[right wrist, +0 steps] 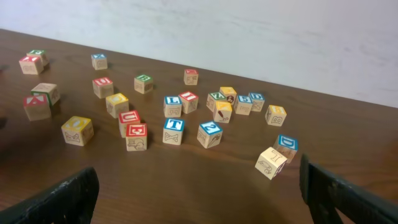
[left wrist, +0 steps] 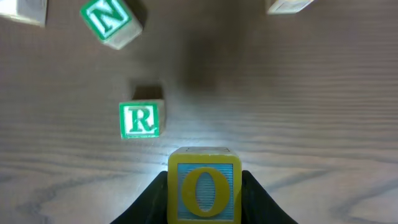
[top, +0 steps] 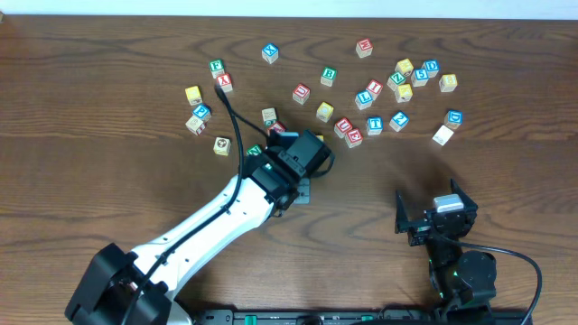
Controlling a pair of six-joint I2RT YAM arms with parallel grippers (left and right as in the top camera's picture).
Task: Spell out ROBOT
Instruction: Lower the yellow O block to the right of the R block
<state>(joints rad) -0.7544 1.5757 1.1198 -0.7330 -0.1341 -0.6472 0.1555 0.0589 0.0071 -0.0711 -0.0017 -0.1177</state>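
Fig. Dark, wood-grained surface (top: 90, 108) as I see it from the fixed overhead camera. My right wrist camera shows a plain whitish wall (right wrist: 261, 31) rising behind the far edge of the surface.

(a) Left. The white left arm (top: 208, 221) reaches diagonally from the near left corner toward the middle. The left fingers (left wrist: 146, 208) are clenched on the O block (left wrist: 204, 186), which has a yellow frame and a yellow letter on blue. It sits at the near edge of the left wrist view with its letter upright to the camera. It is held clear of the surface. The R block (left wrist: 140, 119), with a green letter, lies on the surface up and to the left of the O block, apart from it. The N block (left wrist: 112, 22), also green, lies farther off at a tilt.

(b) Middle. Loose letter blocks are scattered over the far half of the surface. The green-framed B block (top: 329, 76) lies among the far ones. The blue T block (right wrist: 173, 130) stands just beside a blue 2 block (right wrist: 209, 134).

(c) Right. The right fingers (right wrist: 62, 199) are released and spread wide over bare wood near the front edge, with nothing between them. Ahead of them, a blue D block (right wrist: 286, 144) stands just beside a tilted cream block (right wrist: 270, 163).
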